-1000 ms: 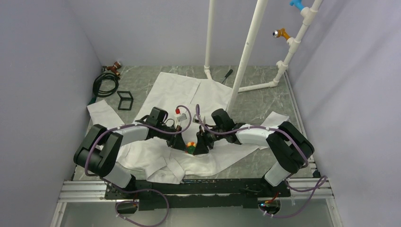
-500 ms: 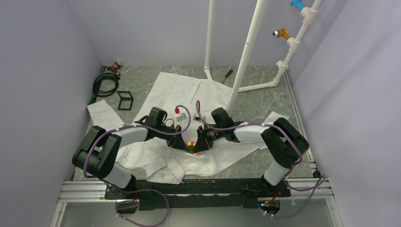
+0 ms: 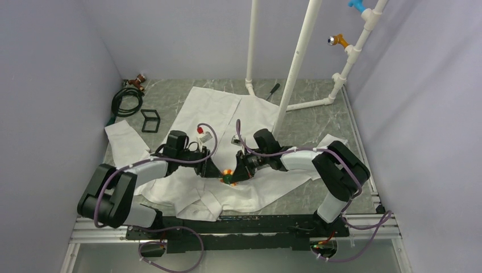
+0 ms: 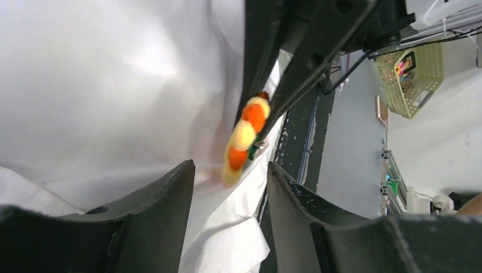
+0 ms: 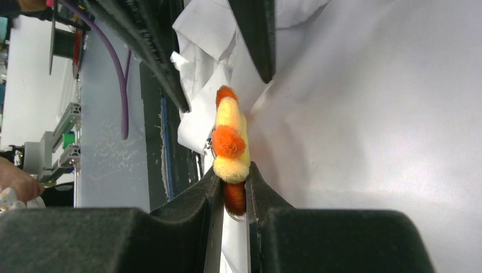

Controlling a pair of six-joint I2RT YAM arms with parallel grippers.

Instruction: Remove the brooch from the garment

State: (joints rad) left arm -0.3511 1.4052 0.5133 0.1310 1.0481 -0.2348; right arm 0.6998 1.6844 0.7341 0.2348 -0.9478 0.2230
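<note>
The right claw [image 5: 232, 177] clenches the edge of the orange flower brooch [image 5: 229, 142], which sits against the white garment [image 3: 216, 111] spread over the counter [image 3: 318, 122], near the arm bases. The left claw [image 4: 230, 170] hovers just beside it, jaws apart and holding nothing.

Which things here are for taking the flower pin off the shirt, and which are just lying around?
For the job: the brooch, the garment, right gripper pinching the brooch, left gripper open beside it.
Just lying about: coiled black hose, black square frame, white pipe stand, orange peg.
</note>
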